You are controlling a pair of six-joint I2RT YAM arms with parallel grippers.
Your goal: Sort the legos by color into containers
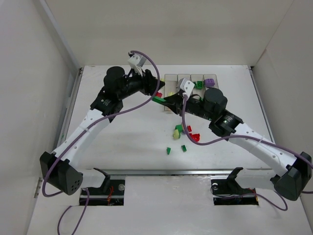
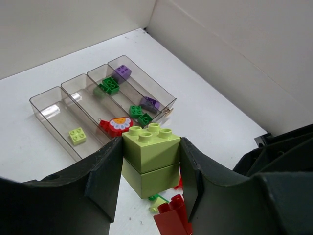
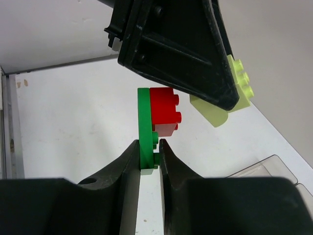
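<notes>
My left gripper (image 2: 150, 149) is shut on a stack of two pale yellow-green legos (image 2: 152, 169), held above the table near the containers (image 2: 54, 100). These are four joined clear bins. From left they hold a yellow-green brick (image 2: 77, 135), a red flower piece (image 2: 116, 125), green bricks (image 2: 110, 85) and purple bricks (image 2: 122, 72). My right gripper (image 3: 149, 152) is shut on a flat green plate (image 3: 144, 117) with a red brick (image 3: 164, 110) stuck to it. It is held just below the left gripper (image 3: 181, 49). In the top view both grippers (image 1: 155, 90) (image 1: 166, 102) meet left of the bins (image 1: 172, 77).
Loose legos lie on the table in front of the bins: yellow-green and green pieces (image 1: 177, 132), red ones (image 1: 194, 136), small green ones (image 1: 168, 150) (image 1: 184, 148). The red brick (image 2: 173, 218) under the left gripper is the one on the green plate. White walls enclose the table.
</notes>
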